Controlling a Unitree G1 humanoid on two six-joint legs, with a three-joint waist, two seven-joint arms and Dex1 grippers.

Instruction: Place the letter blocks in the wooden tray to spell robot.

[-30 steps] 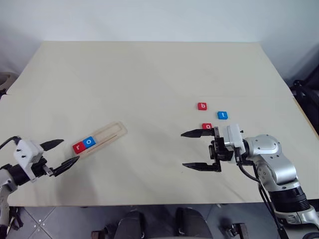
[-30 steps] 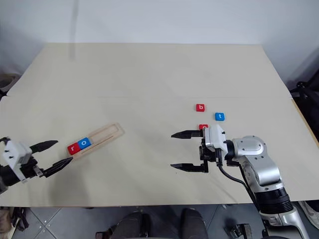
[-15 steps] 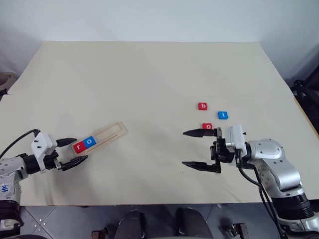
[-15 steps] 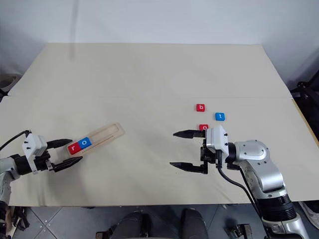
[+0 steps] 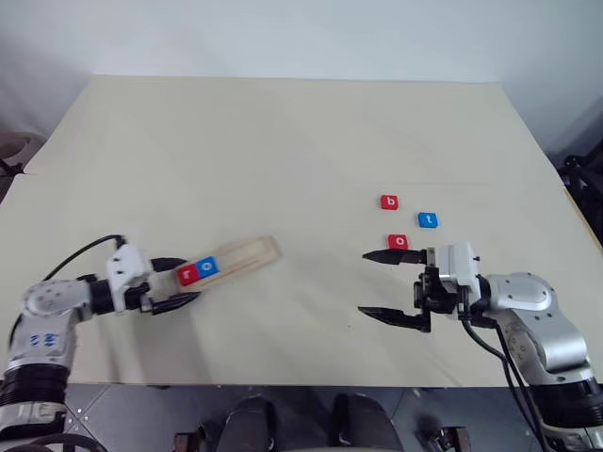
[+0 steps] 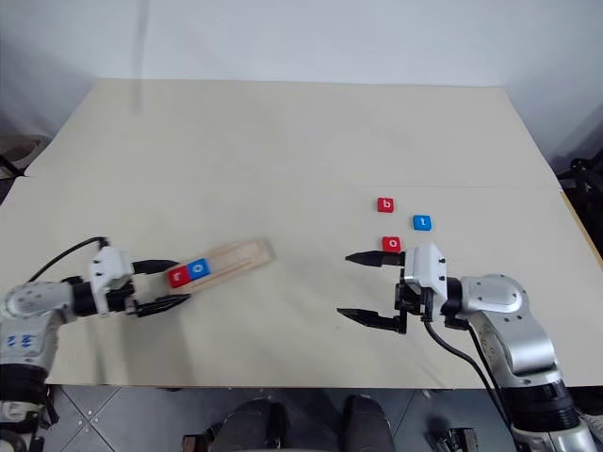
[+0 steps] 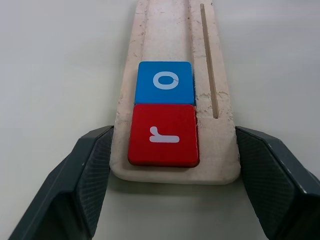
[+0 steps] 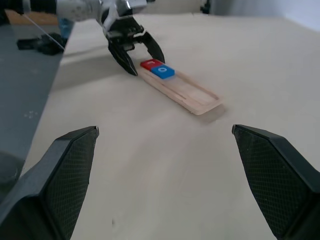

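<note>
The wooden tray (image 5: 247, 254) lies slanted on the table's left half. A red r block (image 5: 187, 275) and a blue o block (image 5: 208, 267) sit side by side at its near end. My left gripper (image 5: 188, 282) has that end between its fingers (image 7: 97, 165), which press against both long sides. On the right lie a red b block (image 5: 389, 201), a blue t block (image 5: 428, 219) and a red o block (image 5: 399, 242). My right gripper (image 5: 364, 283) hangs open and empty just in front of the red o block, pointing left.
The cream table (image 5: 283, 141) stretches wide behind and between the two groups. Its front edge (image 5: 283, 384) runs just below both grippers, with dark floor beyond. A seam crosses the tabletop at mid depth.
My left gripper has swung right onto the tray's near end, and the tray has slid right and turned flatter with it. The right gripper has drifted slightly right, still open.
</note>
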